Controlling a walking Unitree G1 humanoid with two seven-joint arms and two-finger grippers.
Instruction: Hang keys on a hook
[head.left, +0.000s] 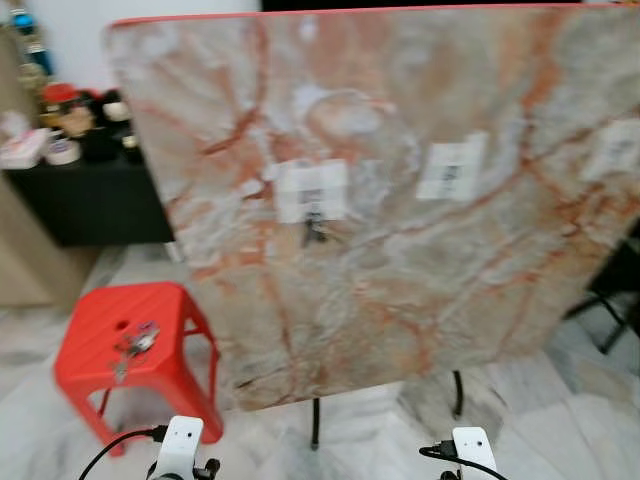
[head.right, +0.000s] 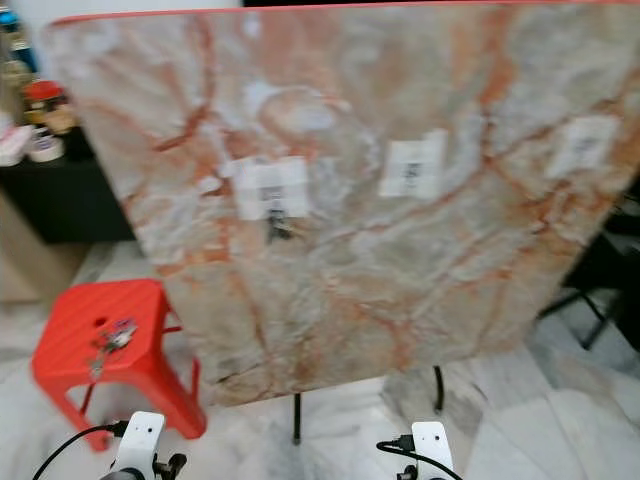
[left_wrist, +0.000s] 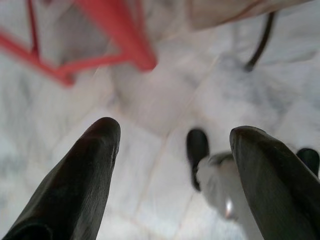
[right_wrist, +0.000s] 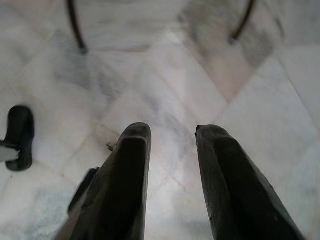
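Observation:
A bunch of keys (head.left: 136, 344) lies on top of a red plastic stool (head.left: 100, 325) at the lower left. Another bunch of keys hangs under a white label on a big marble-patterned board (head.left: 400, 250) that stands upright ahead. Both arms hang low by the frame's lower edge. My left gripper (left_wrist: 172, 145) is open over the marble floor, next to the stool's legs (left_wrist: 125, 40). My right gripper (right_wrist: 172, 132) points at the floor with its fingers apart and nothing between them.
Two more white labels (head.left: 450, 165) sit on the board further right. Thin black legs (head.left: 315, 420) hold the board up. A dark cabinet (head.left: 90, 200) with jars and tape rolls stands at the back left. A black chair leg (head.left: 610, 320) shows at the right. White marble floor (head.left: 540, 420) lies below.

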